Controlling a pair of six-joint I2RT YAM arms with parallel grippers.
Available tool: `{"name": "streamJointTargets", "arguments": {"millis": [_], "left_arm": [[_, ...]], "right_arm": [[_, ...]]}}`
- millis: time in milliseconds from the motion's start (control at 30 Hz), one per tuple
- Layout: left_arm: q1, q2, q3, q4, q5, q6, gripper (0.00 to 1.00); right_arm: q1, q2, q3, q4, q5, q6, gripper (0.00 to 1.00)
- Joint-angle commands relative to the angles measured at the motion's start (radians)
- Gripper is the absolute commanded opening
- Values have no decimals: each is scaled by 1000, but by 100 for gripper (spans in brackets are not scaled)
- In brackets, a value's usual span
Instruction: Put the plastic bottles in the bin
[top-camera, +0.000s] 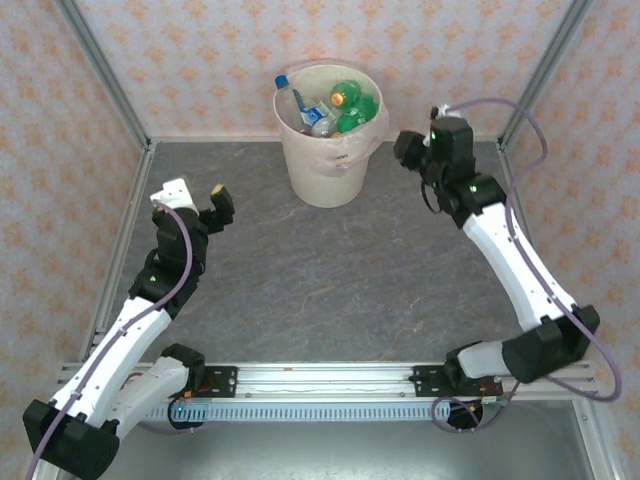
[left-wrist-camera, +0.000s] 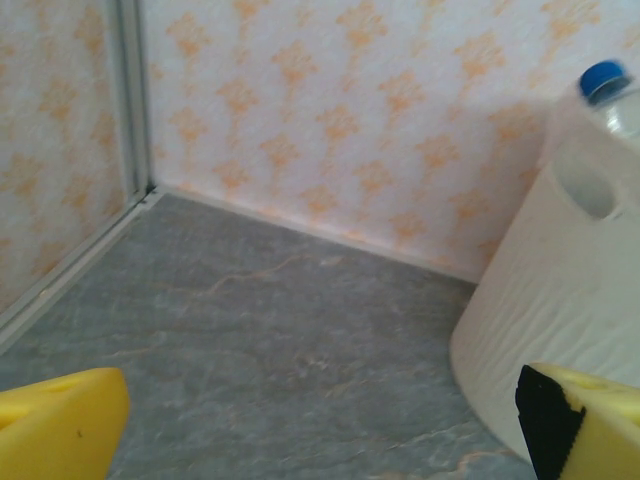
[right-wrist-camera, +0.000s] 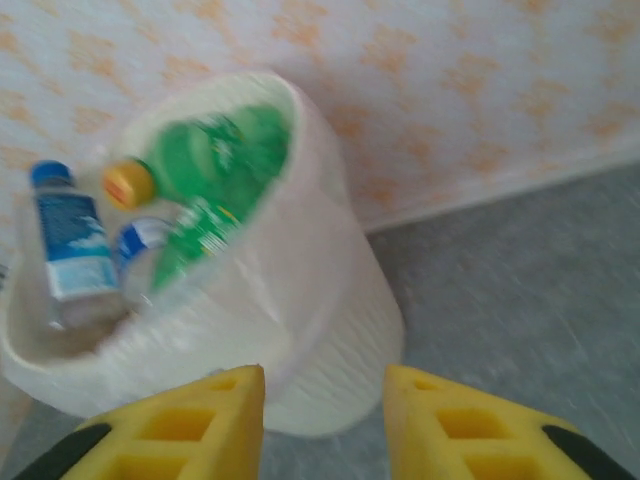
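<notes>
Small plastic bottles (top-camera: 345, 102) filled the round cream bin (top-camera: 325, 172) at the desk's (top-camera: 330, 270) far edge; left tool (top-camera: 198, 193) gaped wide, right tool (right-wrist-camera: 325, 405), narrowly parted, might knock it over.

Matt, faintly ribbed plastic bin (top-camera: 325, 175)

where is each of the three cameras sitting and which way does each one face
Top external: above and behind the bases, looking down on the table, left arm, right arm, and the bin holding bottles by the back wall.
Left wrist: high over the table, facing the back wall; left gripper with jaws wide apart, bin at right.
Right wrist: close to the bin, angled down into it; right gripper with jaws narrowly apart.
Shared: all three views show the bin with a blue-capped bottle at its rim.
</notes>
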Motion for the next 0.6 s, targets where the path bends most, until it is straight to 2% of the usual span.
{"name": "streamJointTargets", "arguments": {"millis": [0, 100, 200, 300, 433, 567], "left_arm": [[6, -45, -90, 62, -96, -19, 100], [7, -60, -191, 113, -163, -13, 100], [8, -62, -283, 197, -219, 21, 100], [9, -57, -396, 336, -278, 73, 100], [22, -38, -550, 629, -345, 136, 100], [80, 79, -580, 761, -276, 135, 100]], "right_arm": [[-6, -128, -168, 98, 145, -46, 50], [-6, -248, -345, 149, 235, -51, 80], [-6, -349, -531, 223, 341, -68, 98], [-6, -419, -707, 336, 429, -125, 100], [-7, -458, -914, 528, 518, -205, 100], [-8, -413, -1081, 798, 610, -258, 100]]}}
